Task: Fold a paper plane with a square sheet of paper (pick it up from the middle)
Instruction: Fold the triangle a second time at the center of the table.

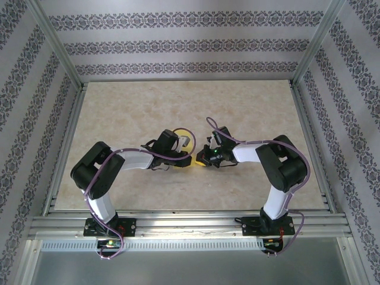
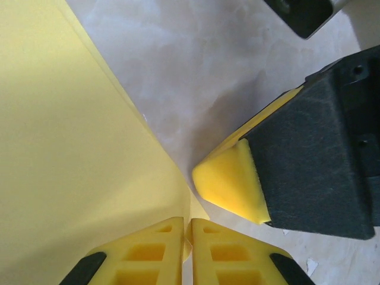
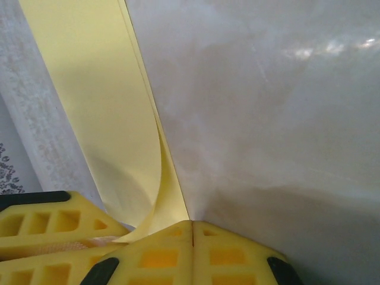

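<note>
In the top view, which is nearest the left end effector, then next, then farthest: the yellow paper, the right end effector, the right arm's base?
1. yellow paper, right at the left end effector.
2. right end effector, just to its right.
3. right arm's base, at the near edge.

Lab test cell, alu frame [image 1: 190, 226], wallpapered walls [image 1: 178, 35]

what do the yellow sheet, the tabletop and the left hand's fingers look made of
Yellow sheet: thin matte paper; it curls and lies in flat layers.
Tabletop: smooth beige marble-look surface, maybe laminate or vinyl, with soft glare.
Left hand fingers: likely moulded yellow plastic with hollow cells and black inserts.
</note>
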Tool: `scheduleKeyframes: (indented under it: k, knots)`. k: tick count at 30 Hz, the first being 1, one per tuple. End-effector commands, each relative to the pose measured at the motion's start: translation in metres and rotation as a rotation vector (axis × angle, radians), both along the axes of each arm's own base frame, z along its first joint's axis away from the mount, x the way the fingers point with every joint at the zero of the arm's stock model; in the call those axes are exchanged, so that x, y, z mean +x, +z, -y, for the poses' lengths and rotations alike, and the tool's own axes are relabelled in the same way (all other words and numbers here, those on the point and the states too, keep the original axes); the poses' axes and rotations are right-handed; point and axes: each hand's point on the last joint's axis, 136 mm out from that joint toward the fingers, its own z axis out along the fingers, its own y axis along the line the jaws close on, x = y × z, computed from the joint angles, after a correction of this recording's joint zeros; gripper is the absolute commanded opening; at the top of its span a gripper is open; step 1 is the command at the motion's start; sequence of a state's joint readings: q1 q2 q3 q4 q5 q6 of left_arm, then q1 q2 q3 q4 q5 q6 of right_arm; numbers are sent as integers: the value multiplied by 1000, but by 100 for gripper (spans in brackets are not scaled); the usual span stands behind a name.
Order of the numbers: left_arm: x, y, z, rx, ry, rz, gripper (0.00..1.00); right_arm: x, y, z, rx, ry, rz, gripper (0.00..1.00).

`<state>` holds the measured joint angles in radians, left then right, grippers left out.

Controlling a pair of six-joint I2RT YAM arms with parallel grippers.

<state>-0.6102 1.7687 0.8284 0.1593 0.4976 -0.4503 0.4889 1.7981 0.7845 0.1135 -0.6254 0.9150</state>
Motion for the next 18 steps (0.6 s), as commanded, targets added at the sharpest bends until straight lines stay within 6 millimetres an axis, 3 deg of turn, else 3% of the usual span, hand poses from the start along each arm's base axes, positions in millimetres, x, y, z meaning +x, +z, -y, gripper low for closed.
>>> scheduleKeyframes:
  k: [1,6,18]
  knots:
    - [1,-3,-3,-15,12,-19,13,3,1,-5,-6,-1,9,1]
    - [1,4,-2,-33,11,-11,8,3,11,-5,-28,4,50,1]
    - [0,46,5,-143,-26,86,1,7,31,4,-27,-23,101,3]
